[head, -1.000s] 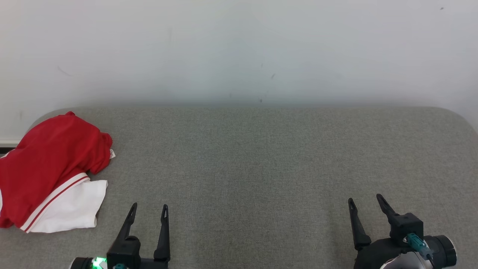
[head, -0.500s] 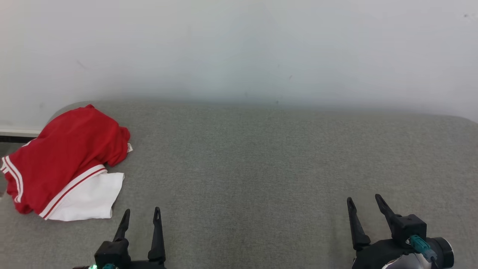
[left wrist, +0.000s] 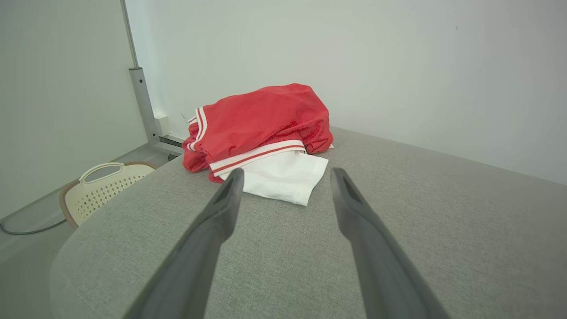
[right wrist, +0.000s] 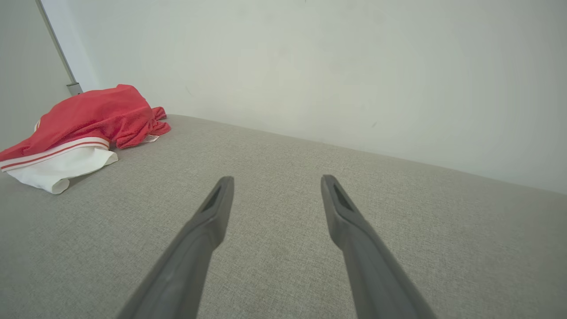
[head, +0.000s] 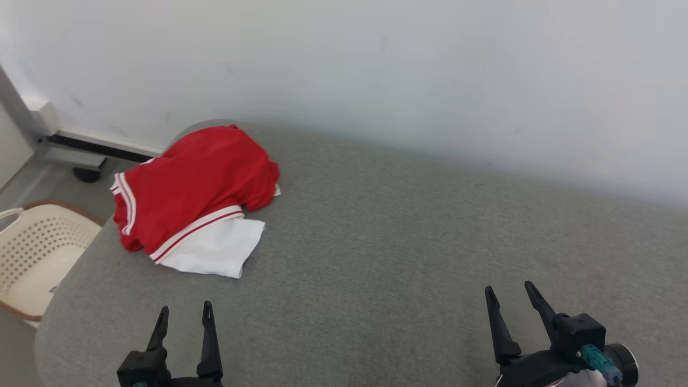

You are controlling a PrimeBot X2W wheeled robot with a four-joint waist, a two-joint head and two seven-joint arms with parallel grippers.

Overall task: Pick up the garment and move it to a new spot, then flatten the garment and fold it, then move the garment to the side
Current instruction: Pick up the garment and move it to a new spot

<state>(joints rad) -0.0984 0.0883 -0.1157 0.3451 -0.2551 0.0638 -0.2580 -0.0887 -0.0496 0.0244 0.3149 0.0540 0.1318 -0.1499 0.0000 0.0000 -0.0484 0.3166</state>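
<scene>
1. Head view: the garment (head: 193, 188), a crumpled red and white piece, lies at the far left corner of the grey table (head: 403, 242), with a cream basket (head: 37, 252) on the floor just past that end. Nothing has hold of it, so I judge the first step, the pick-up, to be in hand and not yet begun. The left gripper (head: 185, 307) sits at the near edge, well short of the cloth, its jaws parted a moderate way and empty. The right gripper (head: 509, 287) is far off to the right, jaws likewise parted, holding nothing.
2. Left wrist view: the left gripper (left wrist: 287, 173) points almost straight at the garment (left wrist: 261, 124), its fingers spread wide enough to take a fold and touching nothing. As I read it, the next move calls for a reach forward and down to the white edge, then a pinch on a bunched fold rather than a single layer.
3. Right wrist view: the right gripper (right wrist: 274, 178) hovers over bare table, jaws apart and empty. The garment (right wrist: 88, 115) lies well away at that view's upper left, so this arm would have to cross over to help lift.
</scene>
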